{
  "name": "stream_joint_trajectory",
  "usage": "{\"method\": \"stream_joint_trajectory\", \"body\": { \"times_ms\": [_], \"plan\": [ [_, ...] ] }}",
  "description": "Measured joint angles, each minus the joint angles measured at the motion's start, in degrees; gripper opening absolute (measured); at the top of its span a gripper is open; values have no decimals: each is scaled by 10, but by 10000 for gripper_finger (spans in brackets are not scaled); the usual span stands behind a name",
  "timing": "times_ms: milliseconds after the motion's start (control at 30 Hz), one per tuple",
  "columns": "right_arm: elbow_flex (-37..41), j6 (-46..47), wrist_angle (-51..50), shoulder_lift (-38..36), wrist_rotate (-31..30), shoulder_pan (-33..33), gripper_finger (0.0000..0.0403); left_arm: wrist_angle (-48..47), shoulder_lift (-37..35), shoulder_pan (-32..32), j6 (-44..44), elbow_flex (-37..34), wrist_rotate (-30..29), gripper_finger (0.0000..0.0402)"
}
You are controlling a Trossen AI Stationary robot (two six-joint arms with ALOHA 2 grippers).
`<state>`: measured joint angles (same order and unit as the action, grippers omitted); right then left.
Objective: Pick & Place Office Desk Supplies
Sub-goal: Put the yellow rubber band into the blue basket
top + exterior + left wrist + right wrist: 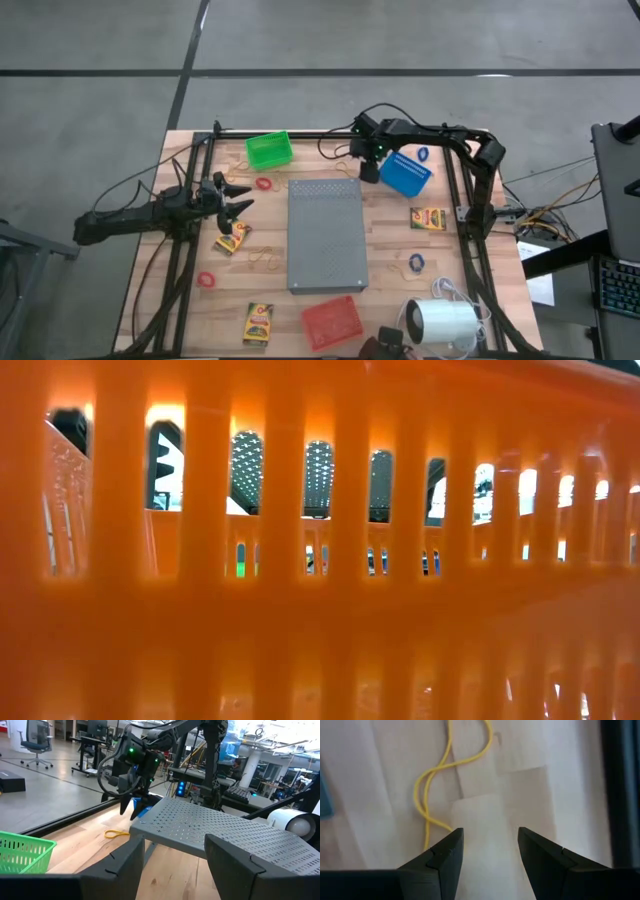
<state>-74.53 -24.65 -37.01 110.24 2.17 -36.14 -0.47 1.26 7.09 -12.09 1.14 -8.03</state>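
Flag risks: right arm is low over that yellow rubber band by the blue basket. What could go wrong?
1. The rubber band lies flat and off to one side of the right gripper; the open fingers may close on bare wood.
2. The blue basket and grey slab sit close by; a descent could nudge either.
3. The low view is blocked by an orange basket, so nothing there confirms contact.

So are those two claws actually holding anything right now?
No. The left gripper and right gripper are both open and empty; the right one hovers over a yellow rubber band.

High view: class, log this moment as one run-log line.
right gripper: open, above thin yellow rubber band | left gripper: open, empty
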Motion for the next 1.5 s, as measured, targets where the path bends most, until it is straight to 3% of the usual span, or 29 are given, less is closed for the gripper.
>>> {"method": "stream_joint_trajectory", "body": {
  "times_ms": [800,1500],
  "plan": [
    [0,-15,-3,46,17,3,182,0,0,0,0,0,1,212],
    [1,5,3,47,12,3,12,0,0,0,0,0,1,212]
  ]
}}
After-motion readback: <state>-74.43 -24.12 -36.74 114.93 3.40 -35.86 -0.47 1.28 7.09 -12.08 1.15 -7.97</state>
